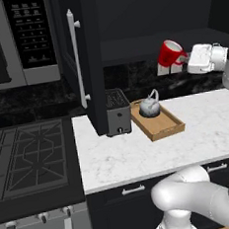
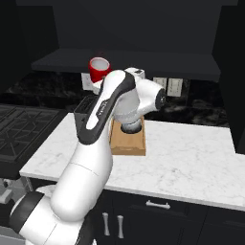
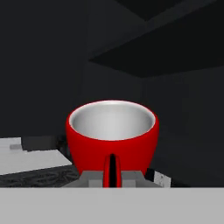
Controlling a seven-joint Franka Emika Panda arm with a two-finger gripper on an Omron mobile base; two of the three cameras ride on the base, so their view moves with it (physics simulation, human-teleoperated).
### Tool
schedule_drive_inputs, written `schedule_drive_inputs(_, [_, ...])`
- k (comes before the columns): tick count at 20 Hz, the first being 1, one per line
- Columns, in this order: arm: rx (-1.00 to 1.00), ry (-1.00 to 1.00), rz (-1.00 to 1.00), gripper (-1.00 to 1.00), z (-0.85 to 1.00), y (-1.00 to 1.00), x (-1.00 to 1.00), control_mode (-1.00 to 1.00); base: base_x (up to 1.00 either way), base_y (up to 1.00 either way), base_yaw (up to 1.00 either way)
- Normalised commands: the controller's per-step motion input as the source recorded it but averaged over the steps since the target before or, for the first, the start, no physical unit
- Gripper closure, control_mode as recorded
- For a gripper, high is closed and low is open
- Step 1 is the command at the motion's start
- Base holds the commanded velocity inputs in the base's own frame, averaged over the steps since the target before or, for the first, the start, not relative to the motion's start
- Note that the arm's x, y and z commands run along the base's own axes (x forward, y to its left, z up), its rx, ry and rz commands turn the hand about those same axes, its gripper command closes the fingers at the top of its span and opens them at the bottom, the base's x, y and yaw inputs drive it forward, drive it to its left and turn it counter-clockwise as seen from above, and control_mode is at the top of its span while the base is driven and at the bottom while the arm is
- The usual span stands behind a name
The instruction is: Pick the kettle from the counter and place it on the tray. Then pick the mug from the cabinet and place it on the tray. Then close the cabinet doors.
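Observation:
My gripper [image 1: 183, 58] is shut on the handle of the red mug [image 1: 169, 53], holding it in the air in front of the black cabinet [image 1: 146, 14], above the counter [image 1: 164, 149]. In the hand view the mug [image 3: 111, 135] faces me open side up, its handle between my fingertips [image 3: 111, 177]. The silver-grey kettle [image 1: 149, 106] stands upright on the wooden tray [image 1: 165, 130], below and left of the mug. From the right base camera the mug [image 2: 99, 68] shows above my arm, which hides part of the tray [image 2: 127, 147]. The left cabinet door [image 1: 84, 60] stands open.
A black-and-silver toaster [image 1: 118, 112] stands against the tray's left side, under the open door's edge. The black stovetop [image 1: 28, 154] lies to the left, with the microwave [image 1: 15, 37] above it. White outlets [image 2: 174, 86] are on the dark back wall.

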Motion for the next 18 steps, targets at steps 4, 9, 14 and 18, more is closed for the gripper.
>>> schedule_drive_inputs(4, [-0.29,0.06,0.08,1.0,-0.59,-0.26,-0.12,-1.0,0.0,0.0,0.0])
schedule_drive_inputs(9, [-0.24,0.09,0.05,1.0,-0.92,-0.24,0.0,-1.0,0.0,0.0,0.0])
schedule_drive_inputs(14, [-0.08,0.03,0.05,1.0,-0.67,-0.18,0.17,-1.0,0.0,0.0,0.0])
schedule_drive_inputs(18, [-0.02,0.03,0.09,1.0,-0.58,-0.08,0.43,-1.0,0.0,0.0,0.0])
